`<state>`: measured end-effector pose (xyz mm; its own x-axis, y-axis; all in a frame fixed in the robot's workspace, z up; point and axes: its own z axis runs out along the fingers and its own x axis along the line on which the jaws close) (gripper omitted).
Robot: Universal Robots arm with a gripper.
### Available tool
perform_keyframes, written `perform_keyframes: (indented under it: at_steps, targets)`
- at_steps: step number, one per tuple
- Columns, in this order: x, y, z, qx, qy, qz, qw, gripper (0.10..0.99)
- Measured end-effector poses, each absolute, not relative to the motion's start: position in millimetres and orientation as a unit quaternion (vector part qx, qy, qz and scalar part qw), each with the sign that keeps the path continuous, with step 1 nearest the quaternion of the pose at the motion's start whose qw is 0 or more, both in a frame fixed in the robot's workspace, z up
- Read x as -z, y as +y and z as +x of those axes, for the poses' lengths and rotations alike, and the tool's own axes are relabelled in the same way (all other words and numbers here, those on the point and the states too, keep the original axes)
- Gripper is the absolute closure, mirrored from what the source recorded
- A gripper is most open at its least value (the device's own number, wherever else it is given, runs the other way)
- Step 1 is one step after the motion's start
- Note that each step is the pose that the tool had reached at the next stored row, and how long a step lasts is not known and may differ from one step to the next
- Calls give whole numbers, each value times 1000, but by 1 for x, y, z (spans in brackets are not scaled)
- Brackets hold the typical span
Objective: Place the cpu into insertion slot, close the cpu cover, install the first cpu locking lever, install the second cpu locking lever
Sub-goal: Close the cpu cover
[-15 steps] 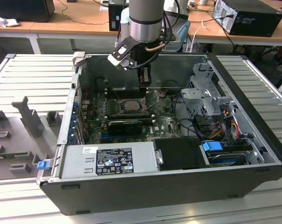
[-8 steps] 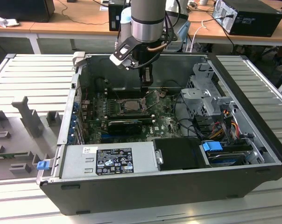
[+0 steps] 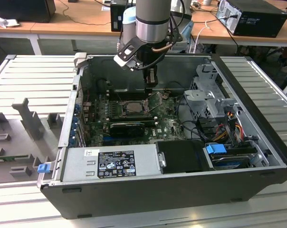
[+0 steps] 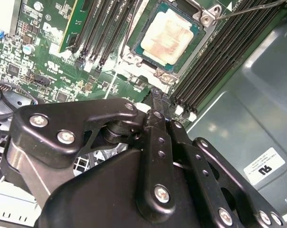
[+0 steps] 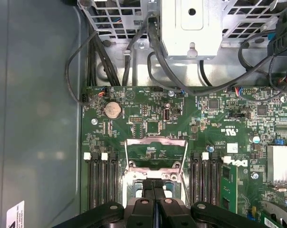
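Hovering claw [image 5: 154,185] closed, cpu [image 4: 169,37] seated, cpu cover [image 5: 156,140] raised

1 cpu [image 4: 169,35], 1 cpu cover [image 5: 156,141], 1 gripper [image 5: 153,184], 1 coin cell [image 5: 112,110].

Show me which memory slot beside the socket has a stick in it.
The slot farthest from the case wall: it holds a green stick; the other slots are empty and black.

My black pincer [image 5: 153,186] hides part of the thin silver cut-out cpu cover [image 5: 156,140] in the first wrist view. In the exterior view my grey arm [image 3: 153,19] is cropped at twelve o'clock.
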<state>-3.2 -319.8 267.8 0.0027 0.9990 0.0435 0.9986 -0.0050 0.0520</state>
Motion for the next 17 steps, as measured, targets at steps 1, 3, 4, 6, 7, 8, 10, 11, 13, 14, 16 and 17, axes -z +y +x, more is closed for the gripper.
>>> perform_keyframes:
  at_steps: [1,3,4,6,7,8,10,11,13,14,16,17]
  targets:
    - [-268,-320,-3,-34,705,708,3,980]
    - [-268,-320,-2,-34,705,708,3,980]
    - [-268,-320,-1,-34,705,708,3,980]
    - [-268,-319,0,-34,705,708,3,980]
    - [-268,-319,0,-34,705,708,3,980]
    - [-268,-319,1,-34,705,708,3,980]
    - [-268,-319,2,-34,705,708,3,980]
    - [-268,-319,4,-34,705,708,3,980]
    - [-268,-319,8,-34,706,708,3,980]
    - [-268,-319,9,-34,706,708,3,980]
    - [-268,-319,11,-34,706,708,3,980]
    - [-268,-319,12,-34,706,708,3,980]
